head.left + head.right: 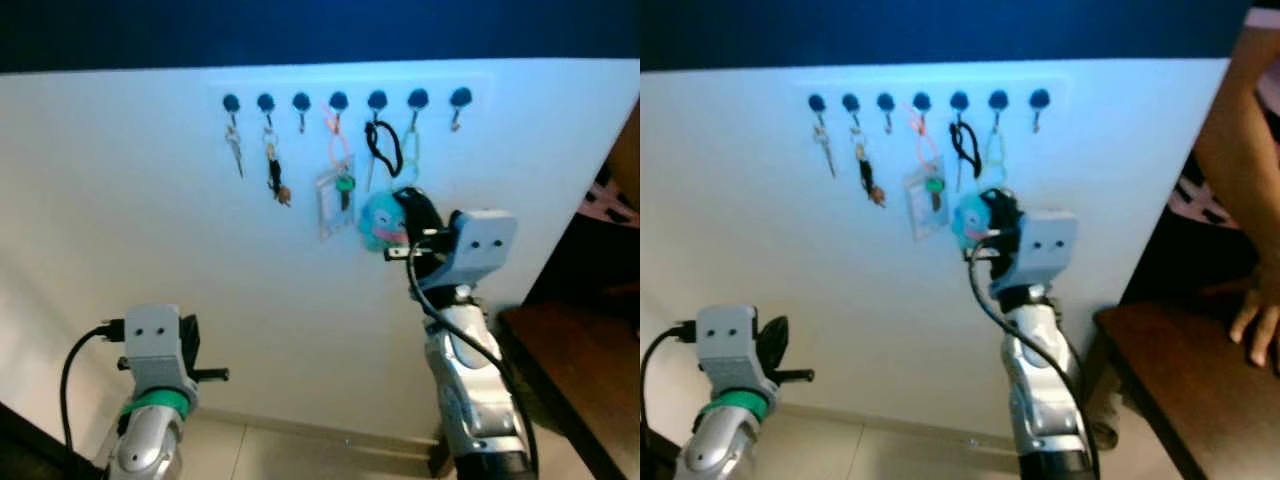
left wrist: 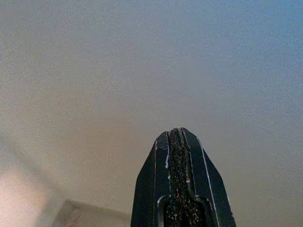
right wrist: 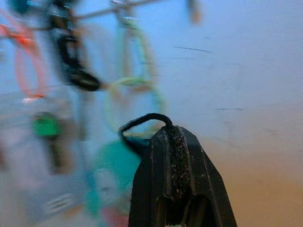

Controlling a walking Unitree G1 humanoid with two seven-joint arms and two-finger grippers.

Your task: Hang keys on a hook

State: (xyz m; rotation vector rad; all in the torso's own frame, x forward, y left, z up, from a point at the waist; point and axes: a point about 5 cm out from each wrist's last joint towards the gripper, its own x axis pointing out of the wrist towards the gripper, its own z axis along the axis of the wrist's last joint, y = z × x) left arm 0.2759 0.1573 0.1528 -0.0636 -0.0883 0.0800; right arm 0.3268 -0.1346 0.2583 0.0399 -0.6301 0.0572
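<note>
Seven hooks on the wall, and the right pincer is lifting a key bunch toward them

Seven dark hooks (image 1: pixel 338 101) are running in a row along the top edge of the white wall (image 1: pixel 120 230); several are already carrying keys, a card on an orange loop (image 1: pixel 334 190) and a black cord (image 1: pixel 384 148), while the hook at the right end (image 1: pixel 460 98) is looking bare. The right pincer (image 3: pixel 176 142) is pressing its fingers together on a thin black loop (image 3: pixel 144 120), with the teal charm hanging from a hook behind it, near the wall. By my judgement the hanging is not yet done: the loop needs raising and slipping over a free hook before letting go. The left pincer (image 2: pixel 176 151) is hanging low with its fingers fully together, gripping nothing. A person's hand (image 1: pixel 1252 320) is resting on the dark bench (image 1: pixel 1170 370) at the right
</note>
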